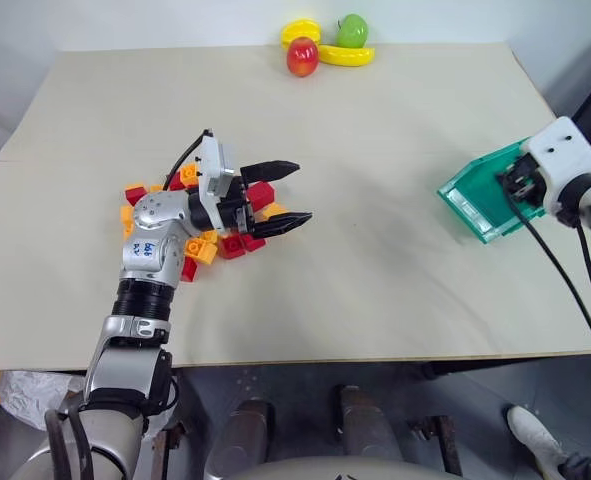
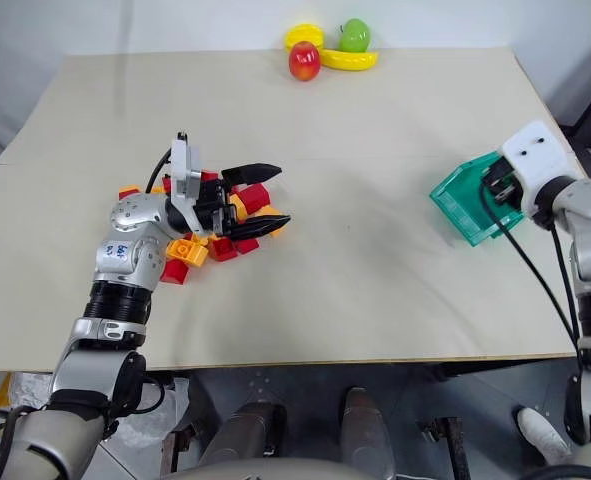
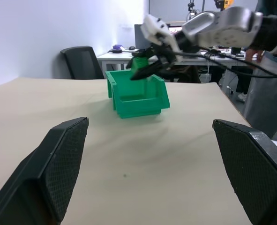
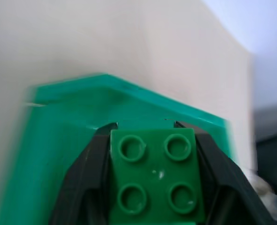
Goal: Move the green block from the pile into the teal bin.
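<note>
The right gripper (image 4: pixel 152 154) is opening its jaws around the green block (image 4: pixel 153 174), one black finger on each side, so the block can fall. It has the block right over the teal bin (image 1: pixel 480 200), probably so it can drop straight in. The bin sits on the counter (image 1: pixel 375 290), just under and ahead of those jaws.

The left gripper (image 1: pixel 287 195) has its jaws wide open and holds nothing. The pile (image 1: pixel 200 245) of red and yellow bricks lies under and behind them.

The bottom of the block is hidden. Part of the pile hides under the left arm, and part of the bin under the right gripper.
</note>
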